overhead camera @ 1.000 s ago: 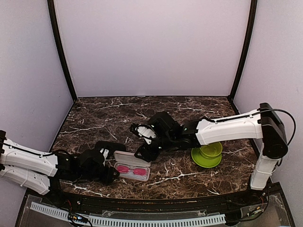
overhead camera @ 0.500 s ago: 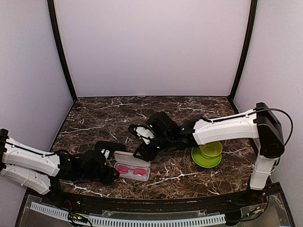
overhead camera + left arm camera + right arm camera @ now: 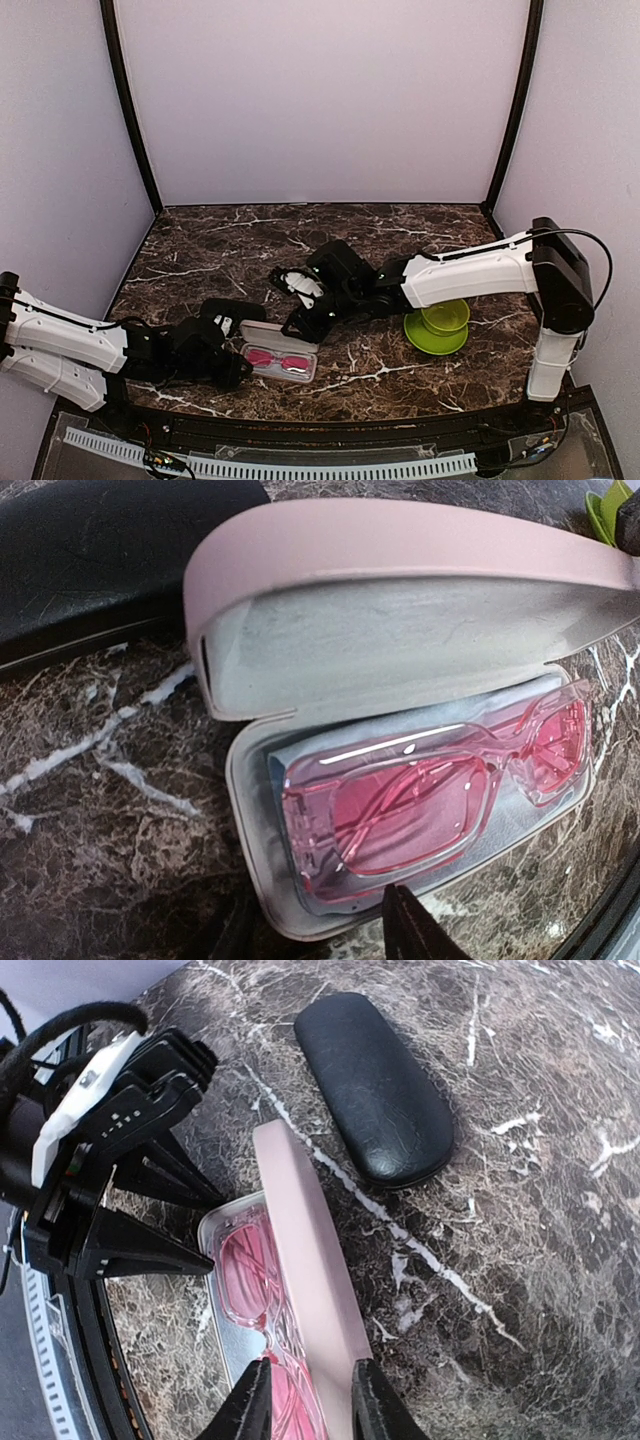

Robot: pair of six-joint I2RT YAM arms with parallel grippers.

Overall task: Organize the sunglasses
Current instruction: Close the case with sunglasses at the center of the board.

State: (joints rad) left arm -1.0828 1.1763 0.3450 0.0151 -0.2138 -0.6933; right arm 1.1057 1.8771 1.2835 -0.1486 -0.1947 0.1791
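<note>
The red-pink sunglasses point(image 3: 430, 800) lie on a light blue cloth in the open pink case point(image 3: 262, 372); they also show in the top view point(image 3: 277, 359) and the right wrist view point(image 3: 245, 1265). The case's lid point(image 3: 305, 1260) stands upright. My right gripper point(image 3: 310, 1400) is open, its jaws straddling the lid's top edge, the right finger point(image 3: 368, 1400) against the lid. My left gripper point(image 3: 320, 925) is open, level with the table, its fingers either side of the case's left end; it also shows in the right wrist view point(image 3: 212, 1232). The black-framed sunglasses are out of view.
A closed black hard case point(image 3: 222, 310) lies just behind the pink one, also in the right wrist view point(image 3: 375, 1090). A green bowl point(image 3: 437, 328) stands to the right under my right forearm. The table's front edge is close below the pink case.
My right gripper has crept a little to the left over the lid. The left arm, the case and the sunglasses have not moved.
</note>
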